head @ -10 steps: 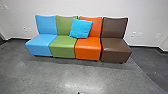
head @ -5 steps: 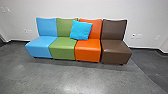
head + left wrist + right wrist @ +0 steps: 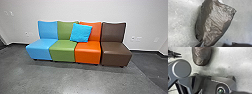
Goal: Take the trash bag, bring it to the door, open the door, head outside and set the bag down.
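Trash bag (image 3: 214, 23) apparently on the floor (image 3: 181, 25), ahead of the robot's base (image 3: 218, 80), long axis running outward.
Just beside its near end, seemingly the nearer, the left gripper (image 3: 181, 55) is slightly parted, apparently empty, tips towards the bag; the right's state I cannot tell. Bare floor flanks the bag; chairs (image 3: 63, 50) line the wall (image 3: 150, 15).

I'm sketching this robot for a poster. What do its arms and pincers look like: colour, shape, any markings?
In the right wrist view, a pincer is black, slim and tapering; I cannot tell which arm's it is. The jointed bar is grey, with a large round cap edged by a paler ring. I can make out no markings.
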